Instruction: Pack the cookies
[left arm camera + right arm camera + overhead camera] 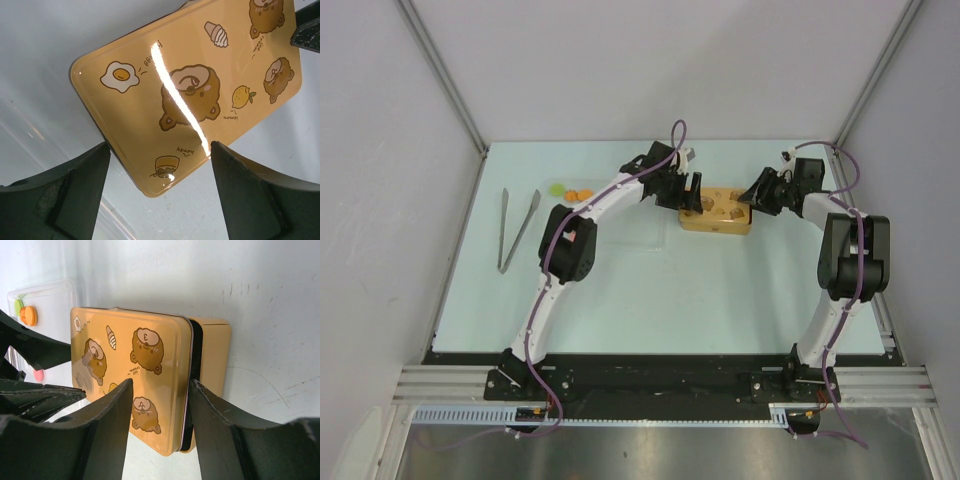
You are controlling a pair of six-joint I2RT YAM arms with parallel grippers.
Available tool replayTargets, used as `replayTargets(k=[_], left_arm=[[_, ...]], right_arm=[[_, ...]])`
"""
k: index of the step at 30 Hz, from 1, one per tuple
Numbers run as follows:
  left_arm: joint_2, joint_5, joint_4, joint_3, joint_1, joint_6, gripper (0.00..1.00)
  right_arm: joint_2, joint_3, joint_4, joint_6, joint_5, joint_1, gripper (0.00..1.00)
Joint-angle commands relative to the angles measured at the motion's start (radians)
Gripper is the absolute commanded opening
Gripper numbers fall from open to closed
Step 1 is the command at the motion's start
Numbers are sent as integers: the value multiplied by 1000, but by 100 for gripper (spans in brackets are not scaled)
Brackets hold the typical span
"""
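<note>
The cookies lie on a clear tray: two orange ones [578, 194] and a green one [556, 188] at the back left. The right wrist view shows the orange [29, 316] ones, the green [18, 306] one and a pink one [38, 375]. A yellow bear-print tin [716, 214] sits at the back centre, its lid [145, 370] shifted off the base [212, 355], with a dark gap between them. My left gripper [157, 192] is open just above the lid's [190, 95] corner. My right gripper [157, 432] is open, its fingers astride the lid's edge at the tin's right end.
Metal tongs [516, 230] lie at the left of the table. The clear tray [60, 292] lies left of the tin, under my left arm. White walls close in the back and sides.
</note>
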Motion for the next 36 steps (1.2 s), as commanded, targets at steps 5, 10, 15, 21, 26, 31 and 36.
replayTargets(k=[5, 10, 15, 21, 26, 31, 36], left_arm=[[-41, -15, -6, 65, -16, -16, 86], [-32, -21, -15, 94, -19, -11, 86], [-27, -21, -16, 99, -19, -9, 86], [-10, -21, -18, 110, -22, -9, 86], [5, -21, -18, 119, -26, -8, 86], [19, -26, -17, 122, -26, -2, 86], [27, -20, -18, 127, -27, -2, 87]], right_arm=[[-48, 11, 23, -12, 14, -5, 54], [-54, 11, 24, -14, 12, -5, 53], [-55, 11, 26, -14, 12, -5, 53], [-55, 11, 30, -14, 15, -5, 53], [-60, 11, 34, -16, 12, -5, 54], [-66, 11, 37, -17, 9, -5, 53], [-72, 11, 37, -17, 5, -10, 53]])
